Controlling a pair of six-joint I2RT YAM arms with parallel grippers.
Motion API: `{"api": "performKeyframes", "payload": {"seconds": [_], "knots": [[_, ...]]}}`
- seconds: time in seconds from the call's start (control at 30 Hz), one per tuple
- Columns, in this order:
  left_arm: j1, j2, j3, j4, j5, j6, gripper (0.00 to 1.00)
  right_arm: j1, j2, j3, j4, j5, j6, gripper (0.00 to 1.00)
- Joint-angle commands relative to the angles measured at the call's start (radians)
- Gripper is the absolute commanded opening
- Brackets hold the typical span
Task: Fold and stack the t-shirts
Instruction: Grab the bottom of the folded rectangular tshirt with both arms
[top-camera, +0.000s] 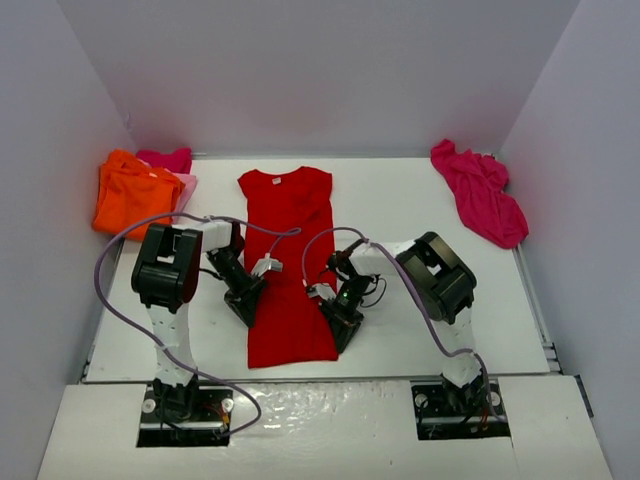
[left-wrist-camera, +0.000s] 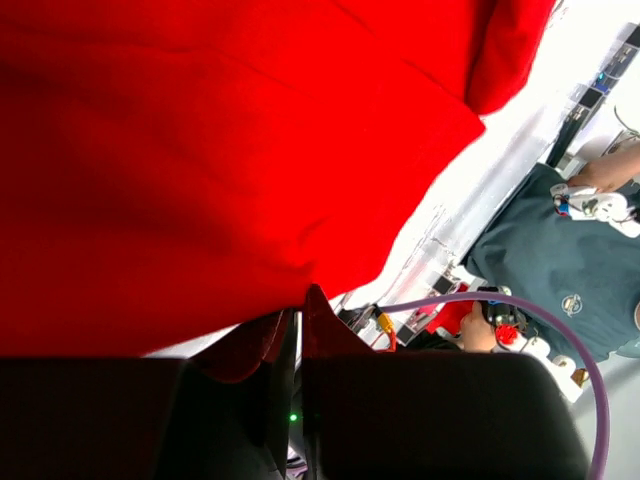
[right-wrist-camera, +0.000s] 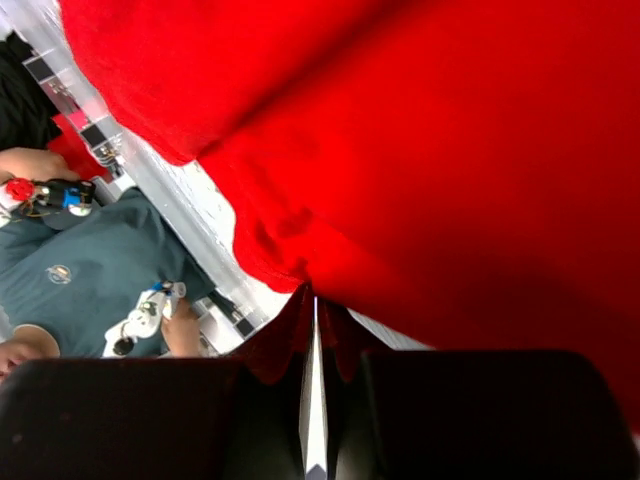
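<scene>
Shirt update: the red t-shirt (top-camera: 288, 270) lies flat and lengthwise in the middle of the white desk (top-camera: 420, 200), collar at the far end. The left pincer (top-camera: 247, 312) sits on its left edge near the hem and the right pincer (top-camera: 343, 328) on the right edge opposite, so the shirt runs between the 2. Both are clamped on the cloth; the wrist views show red fabric pinched right at the fingertips (left-wrist-camera: 318, 312). The orange t-shirt (top-camera: 128, 200) is bunched in the far-left corner with a magenta t-shirt (top-camera: 168, 158) just behind it. A second magenta t-shirt (top-camera: 480, 195) is crumpled at the far right.
</scene>
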Motion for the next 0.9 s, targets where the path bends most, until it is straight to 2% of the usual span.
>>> {"api": "performKeyframes", "payload": {"seconds": [0.0,0.23,0.57,0.87], "knots": [[-0.005,-0.052,0.009,-0.026,0.001,-0.007,0.00,0.057,0.036,0.005,0.157,0.232,-0.033,0.00],[-0.004,-0.116,-0.002,-0.010,-0.004,-0.012,0.00,0.061,-0.036,0.005,0.139,0.240,-0.072,0.00],[0.007,-0.173,0.070,-0.089,0.023,0.028,0.00,-0.040,-0.250,-0.027,0.133,0.200,-0.115,0.00],[0.010,-0.126,0.144,-0.122,0.033,0.042,0.00,-0.045,-0.221,-0.011,0.110,0.156,-0.142,0.00]]}}
